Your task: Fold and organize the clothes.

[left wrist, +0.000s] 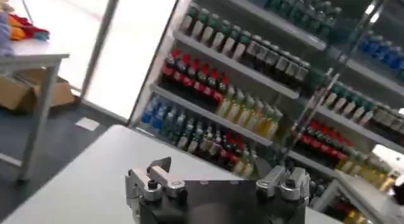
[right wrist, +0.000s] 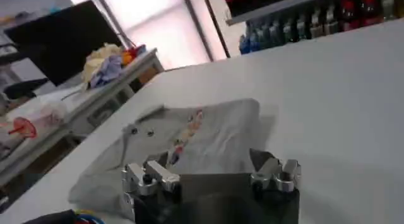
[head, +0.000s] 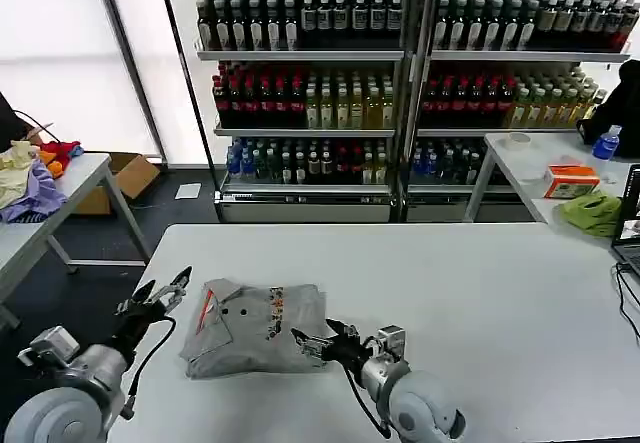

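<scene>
Folding looks nearly finished: light grey cotton polo shirt point(head: 255, 325) lies compactly folded on white table point(head: 480, 293), left gripper point(head: 160, 296) and right gripper point(head: 322, 341) both released beside it.

A light grey cotton polo shirt point(head: 255, 328) point(right wrist: 208, 140) lies folded into a rumpled rectangle on the white table's near-left part — collar and orange-striped placket toward the robot's left, small colourful cartoon print facing up at its middle.
</scene>
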Tool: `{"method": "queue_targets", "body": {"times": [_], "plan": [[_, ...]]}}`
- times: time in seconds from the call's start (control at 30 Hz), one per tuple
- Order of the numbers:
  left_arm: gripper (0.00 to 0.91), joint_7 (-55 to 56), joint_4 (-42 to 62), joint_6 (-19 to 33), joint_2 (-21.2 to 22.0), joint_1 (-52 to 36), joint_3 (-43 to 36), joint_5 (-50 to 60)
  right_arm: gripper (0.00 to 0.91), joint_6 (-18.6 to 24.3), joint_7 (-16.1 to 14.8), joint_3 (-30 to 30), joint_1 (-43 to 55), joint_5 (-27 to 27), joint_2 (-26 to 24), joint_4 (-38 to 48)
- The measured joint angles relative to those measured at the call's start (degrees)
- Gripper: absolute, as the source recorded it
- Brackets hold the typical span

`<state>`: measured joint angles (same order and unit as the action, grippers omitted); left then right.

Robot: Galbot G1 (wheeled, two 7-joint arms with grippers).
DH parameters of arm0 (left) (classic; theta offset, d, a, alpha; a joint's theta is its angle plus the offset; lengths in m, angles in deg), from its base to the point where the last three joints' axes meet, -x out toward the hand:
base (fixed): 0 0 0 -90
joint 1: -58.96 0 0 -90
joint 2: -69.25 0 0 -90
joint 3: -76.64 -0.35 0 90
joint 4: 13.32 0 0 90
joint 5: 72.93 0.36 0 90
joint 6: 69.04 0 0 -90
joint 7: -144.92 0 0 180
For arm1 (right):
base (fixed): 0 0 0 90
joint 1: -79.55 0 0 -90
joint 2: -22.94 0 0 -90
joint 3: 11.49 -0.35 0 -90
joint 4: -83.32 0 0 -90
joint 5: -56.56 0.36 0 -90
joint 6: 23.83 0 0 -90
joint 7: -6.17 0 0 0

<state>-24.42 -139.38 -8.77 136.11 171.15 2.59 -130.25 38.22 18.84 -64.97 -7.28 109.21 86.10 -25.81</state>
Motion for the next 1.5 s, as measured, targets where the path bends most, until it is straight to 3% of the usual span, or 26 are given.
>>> {"method": "queue_targets", "body": {"times": [0.1,0.13,0.17,0.23,0.43,0.67,1.13,1.5], "plan": [[0.907,-0.3,-0.2,0.2,0.1,1.3,1.9,0.0,0.907,0.1,3.1,2.1,1.9,0.3,0.5,1.4],[0.907,-0.4,-0.3,0.2,0.3,1.7,2.3,0.0,0.856,0.2,4.0,2.6,2.3,0.3,0.6,1.8],[0.907,-0.4,-0.3,0.2,0.4,1.9,2.6,0.1,0.312,0.2,4.9,3.0,2.6,0.4,0.8,2.3],[0.907,-0.4,-0.4,0.3,0.7,2.3,3.1,0.3,0.000,0.4,6.3,3.8,3.0,0.4,1.1,3.1],[0.907,-0.5,-0.5,0.4,1.2,2.8,3.5,1.1,0.000,0.8,8.9,5.4,3.9,1.2,2.4,4.3],[0.907,-0.5,-0.2,0.6,1.1,3.7,4.4,1.2,0.000,2.4,8.8,5.9,4.3,3.5,2.8,5.2],[0.907,-1.0,1.5,1.0,1.5,4.7,5.3,-0.5,0.000,4.6,0.1,1.9,1.1,6.1,0.2,3.4],[0.907,-1.2,1.7,1.0,1.2,4.6,6.2,-2.3,0.000,-0.3,-3.7,-7.8,-4.2,3.4,-7.0,0.9]]}}
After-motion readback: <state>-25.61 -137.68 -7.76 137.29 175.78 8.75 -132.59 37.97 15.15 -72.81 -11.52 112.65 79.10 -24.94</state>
